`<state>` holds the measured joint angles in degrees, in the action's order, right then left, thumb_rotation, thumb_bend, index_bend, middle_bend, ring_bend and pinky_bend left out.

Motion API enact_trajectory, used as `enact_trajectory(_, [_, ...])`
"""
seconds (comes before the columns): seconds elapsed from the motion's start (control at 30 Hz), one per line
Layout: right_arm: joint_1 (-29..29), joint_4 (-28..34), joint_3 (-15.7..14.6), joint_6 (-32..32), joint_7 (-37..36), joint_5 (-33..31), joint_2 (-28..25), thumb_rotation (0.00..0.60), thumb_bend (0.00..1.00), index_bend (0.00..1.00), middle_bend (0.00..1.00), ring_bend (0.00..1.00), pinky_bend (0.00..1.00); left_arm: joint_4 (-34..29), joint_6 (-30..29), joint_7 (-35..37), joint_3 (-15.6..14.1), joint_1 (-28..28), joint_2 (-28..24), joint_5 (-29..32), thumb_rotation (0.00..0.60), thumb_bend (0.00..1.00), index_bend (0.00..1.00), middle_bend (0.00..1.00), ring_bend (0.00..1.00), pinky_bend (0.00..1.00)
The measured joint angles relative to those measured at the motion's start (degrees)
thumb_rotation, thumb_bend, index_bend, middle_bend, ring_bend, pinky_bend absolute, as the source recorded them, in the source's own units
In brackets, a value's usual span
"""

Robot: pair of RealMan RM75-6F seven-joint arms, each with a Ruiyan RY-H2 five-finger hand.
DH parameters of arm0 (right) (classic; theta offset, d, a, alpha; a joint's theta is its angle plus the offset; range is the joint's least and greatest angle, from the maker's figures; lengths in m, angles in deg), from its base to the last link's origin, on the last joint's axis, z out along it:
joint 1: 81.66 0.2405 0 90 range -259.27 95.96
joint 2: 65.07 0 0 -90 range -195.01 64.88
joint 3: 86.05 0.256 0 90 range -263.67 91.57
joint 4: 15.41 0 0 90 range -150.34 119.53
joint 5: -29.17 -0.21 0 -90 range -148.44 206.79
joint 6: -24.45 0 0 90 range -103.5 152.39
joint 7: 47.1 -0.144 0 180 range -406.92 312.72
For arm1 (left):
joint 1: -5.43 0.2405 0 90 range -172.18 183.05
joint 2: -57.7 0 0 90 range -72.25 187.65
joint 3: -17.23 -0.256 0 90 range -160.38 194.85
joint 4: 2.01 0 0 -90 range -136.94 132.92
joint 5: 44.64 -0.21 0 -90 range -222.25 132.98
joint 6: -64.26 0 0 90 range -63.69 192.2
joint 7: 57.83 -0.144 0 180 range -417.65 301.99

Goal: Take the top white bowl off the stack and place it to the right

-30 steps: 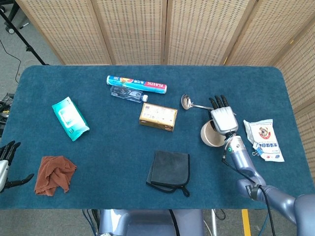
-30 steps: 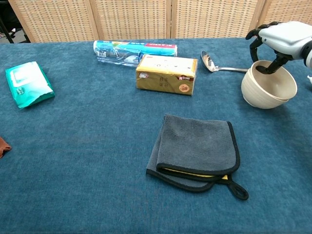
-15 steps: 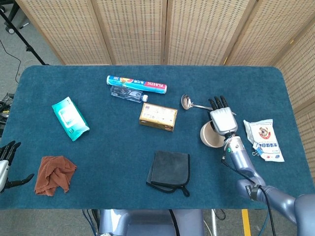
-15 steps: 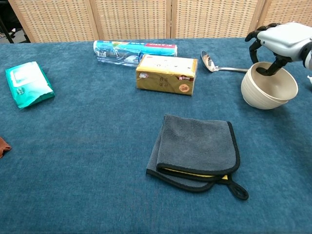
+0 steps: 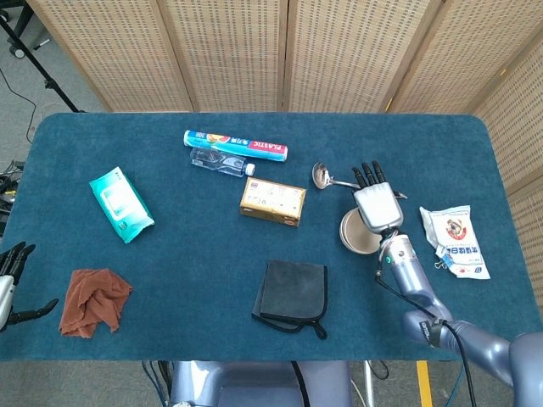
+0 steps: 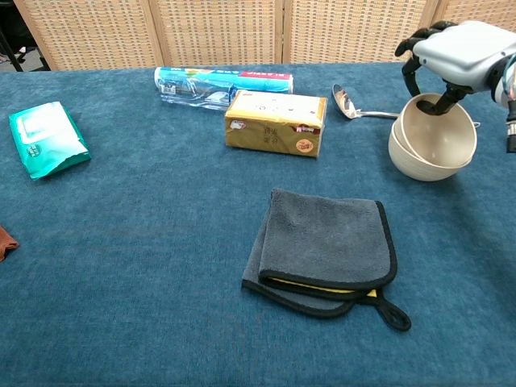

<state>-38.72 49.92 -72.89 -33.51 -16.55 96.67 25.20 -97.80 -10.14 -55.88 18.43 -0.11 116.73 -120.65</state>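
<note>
At the right side of the bench (image 5: pixel 254 339), the right hand (image 6: pixel 455 52) is pinching the rim of the top white bowl (image 6: pixel 439 129) in the stack.

The thumb is reaching down inside the bowl while one finger is outside the rim and the others are stretching out past the bowl, so the hand is closing on the bowl rather than gaping; how firm the pinch is cannot be told. The top bowl is sitting askew in the lower bowl (image 6: pixel 415 165), directly beneath the hand. The likely trouble: the two nested bowls could be sticking, so a lift might drag the lower one along, or a thin rim pinch might slip. The ladle (image 6: pixel 363 109) is lying just beyond the fingers, and the white packet (image 5: pixel 456 242) is occupying the spot to the right, crowding the landing place. The left hand (image 5: pixel 13 275) is idling, fingers apart and holding nothing, far across the bench.
</note>
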Motion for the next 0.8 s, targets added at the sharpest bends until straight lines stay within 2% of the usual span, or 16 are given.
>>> enact_trajectory(0.43, [1.44,7.18,1.22,-2.08,8.7,-1.66,-3.58,0.6,0.45,0.68,0.15,0.0,0.0,-0.37,-0.1,0.19,-0.05,0.03,-0.19,-0.24,0.424,0.17,0.0,0.0,0.0,0.0])
enact_trajectory(0.8, [3.66,10.26,2.06,-2.93,15.25,-3.61,-6.16,0.6,0.45,0.68,0.15,0.0,0.0,-0.4,-0.16,0.57,0.01,0.05,-0.34,-0.28,0.423,0.17,0.0,0.0,0.0,0.0])
